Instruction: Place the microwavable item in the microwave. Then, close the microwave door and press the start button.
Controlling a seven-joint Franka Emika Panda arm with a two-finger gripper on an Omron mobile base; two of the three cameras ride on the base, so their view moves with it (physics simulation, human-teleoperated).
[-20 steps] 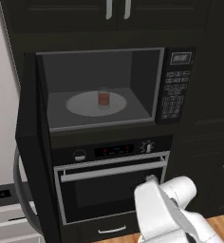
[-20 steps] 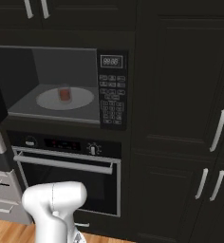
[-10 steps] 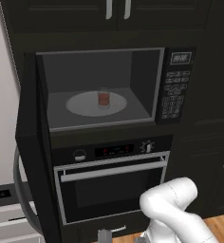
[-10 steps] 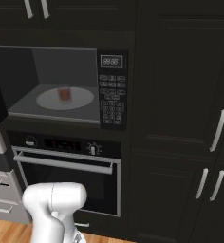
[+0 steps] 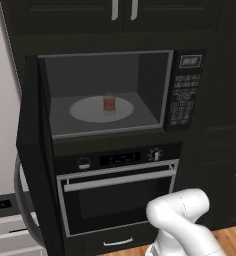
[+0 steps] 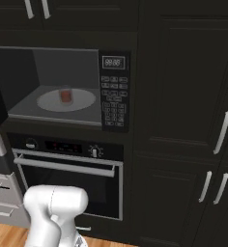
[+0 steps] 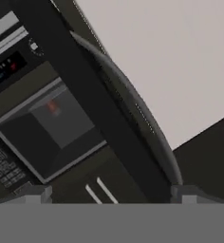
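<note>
While the jaws gape wide and empty, the microwavable item [image 5: 109, 104] sits inside the microwave [image 5: 188, 90]

Left base cam: behind the arm, left side, facing forward at the open microwave [image 5: 110, 95] and the oven [image 5: 117, 192] below. Right base cam: same wall from the right, keypad panel [image 6: 114, 91] near centre. Both share cavity and oven. Hand cam: rolled, looking up at the microwave door [image 7: 99, 109] edge-on.

The microwavable item [image 5: 109, 104] sits inside the microwave [image 5: 120, 90], the microwave door [image 5: 34, 160] open.
</note>
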